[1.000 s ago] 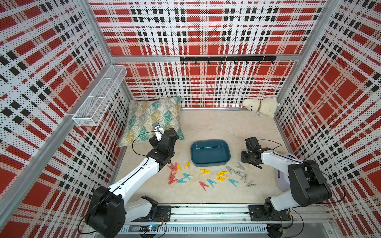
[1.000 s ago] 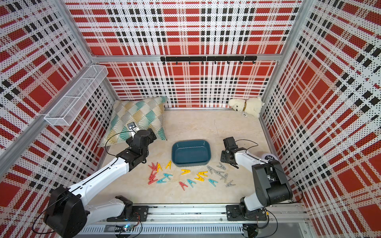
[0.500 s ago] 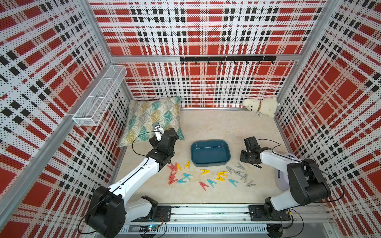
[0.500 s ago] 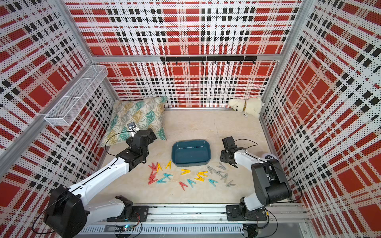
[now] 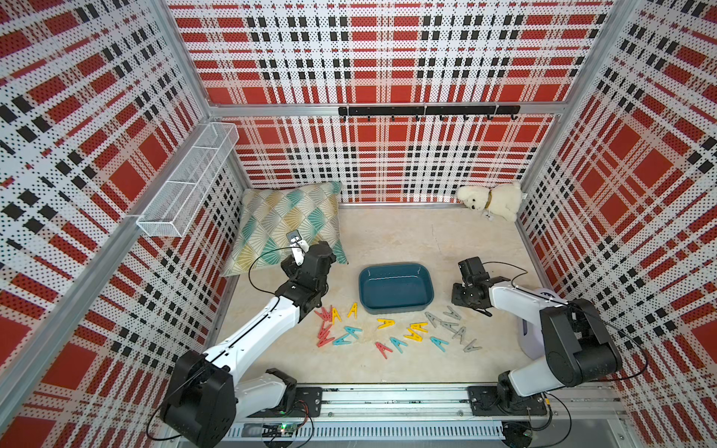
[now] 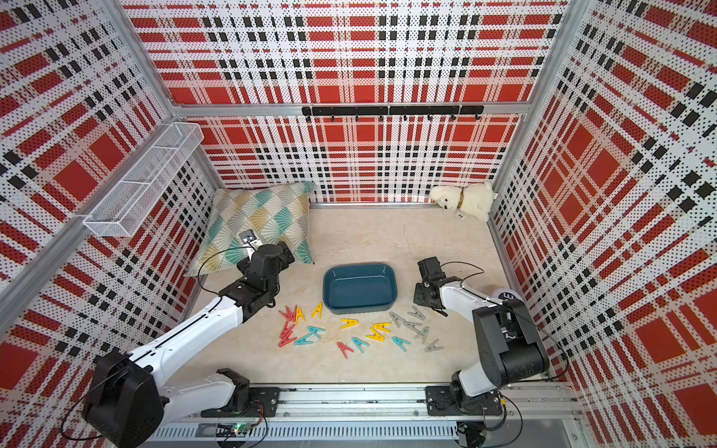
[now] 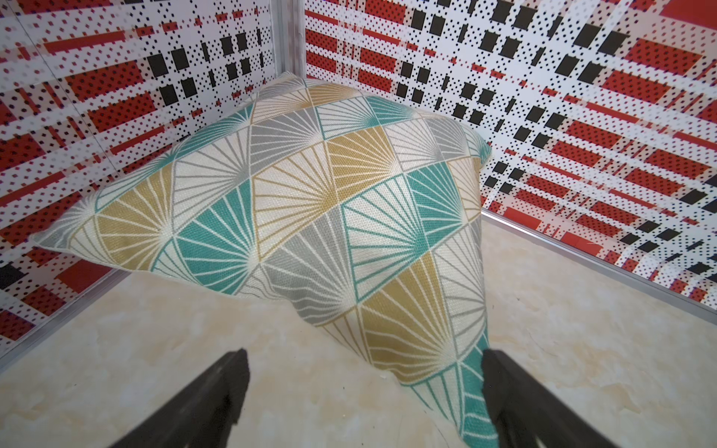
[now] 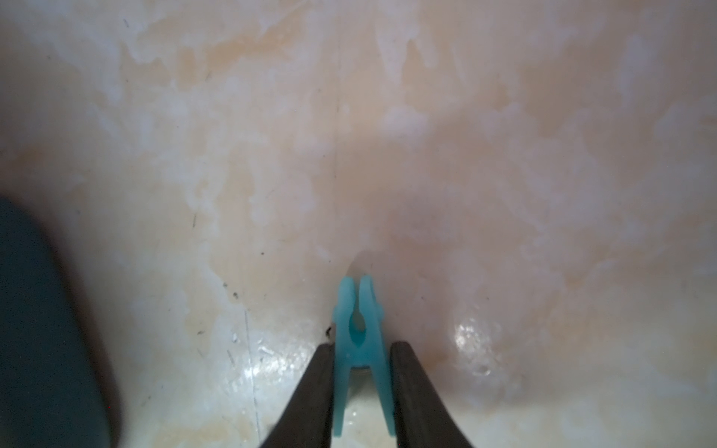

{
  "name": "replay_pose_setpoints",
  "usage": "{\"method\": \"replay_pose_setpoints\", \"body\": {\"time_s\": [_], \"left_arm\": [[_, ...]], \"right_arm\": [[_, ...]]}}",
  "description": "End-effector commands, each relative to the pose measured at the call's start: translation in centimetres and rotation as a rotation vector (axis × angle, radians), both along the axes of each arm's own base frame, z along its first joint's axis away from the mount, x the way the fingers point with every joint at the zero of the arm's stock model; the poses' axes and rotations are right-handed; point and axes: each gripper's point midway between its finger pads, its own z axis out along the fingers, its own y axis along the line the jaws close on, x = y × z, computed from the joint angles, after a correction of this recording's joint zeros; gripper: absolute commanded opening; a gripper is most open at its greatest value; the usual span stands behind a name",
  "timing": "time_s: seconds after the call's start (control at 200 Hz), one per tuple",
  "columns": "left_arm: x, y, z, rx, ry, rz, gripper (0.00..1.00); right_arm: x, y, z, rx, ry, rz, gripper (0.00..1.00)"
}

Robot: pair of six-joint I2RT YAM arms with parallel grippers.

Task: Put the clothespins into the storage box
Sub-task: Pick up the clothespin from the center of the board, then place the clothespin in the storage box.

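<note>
The right gripper is clamped on one teal clothespin: both dark fingers press against its two spread legs. The clothespin's long axis runs in line with the fingers, and its closed tip points away from the wrist. The close view is soft, so I cannot say for certain whether that tip touches the pale floor or hangs just above it.

The storage box lies to the robot's left of this gripper and just beside it. Its dark wall fills the edge of the right wrist view. In both top views the box holds nothing yet. The move ahead is probably a lift over the low wall and a short carry leftward. The right arm is much the nearer one for it.

The other clothespins lie flat on the floor in a loose row on the near side of the box, between the two arms.

The left gripper stands wide apart and holds nothing. It faces the patterned pillow, away from the box.
</note>
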Motion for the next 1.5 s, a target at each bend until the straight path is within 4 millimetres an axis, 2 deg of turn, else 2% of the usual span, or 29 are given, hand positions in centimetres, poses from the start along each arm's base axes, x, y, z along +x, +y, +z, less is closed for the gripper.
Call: {"method": "replay_pose_setpoints", "body": {"time_s": [0.0,0.19,0.371,0.541,0.701,0.817,0.957,1.223,1.493], "left_arm": [[0.4,-0.1,1.4,-0.019,-0.036,-0.004,0.99],[0.7,-0.4,1.1,-0.019,-0.03,-0.012,0.99],[1.1,-0.8,1.1,-0.018,-0.027,-0.018,0.99],[1.5,-1.3,1.3,-0.015,-0.029,-0.02,0.99],[1.8,-1.4,1.4,-0.012,-0.027,-0.018,0.99],[2.0,-1.4,1.5,-0.009,-0.025,-0.018,0.99],[1.9,-1.1,1.9,-0.004,-0.03,-0.011,0.99],[1.4,-0.3,2.5,0.004,-0.04,0.005,0.99],[1.4,-0.4,2.6,0.006,-0.041,0.001,0.99]], "right_arm": [[0.5,0.4,1.7,0.001,-0.029,0.016,0.29],[1.0,1.2,4.4,0.01,-0.074,0.042,0.29],[1.9,3.7,8.6,0.019,-0.153,0.102,0.3],[2.4,8.4,12.2,0.034,-0.218,0.206,0.31],[2.1,13.6,13.2,0.072,-0.238,0.31,0.32],[2.3,16.4,12.2,0.069,-0.218,0.364,0.33],[2.9,18.3,8.8,0.04,-0.156,0.4,0.34],[4.0,18.6,3.3,-0.047,-0.069,0.406,0.34],[6.5,18.3,1.3,-0.171,-0.062,0.383,0.36]]}}
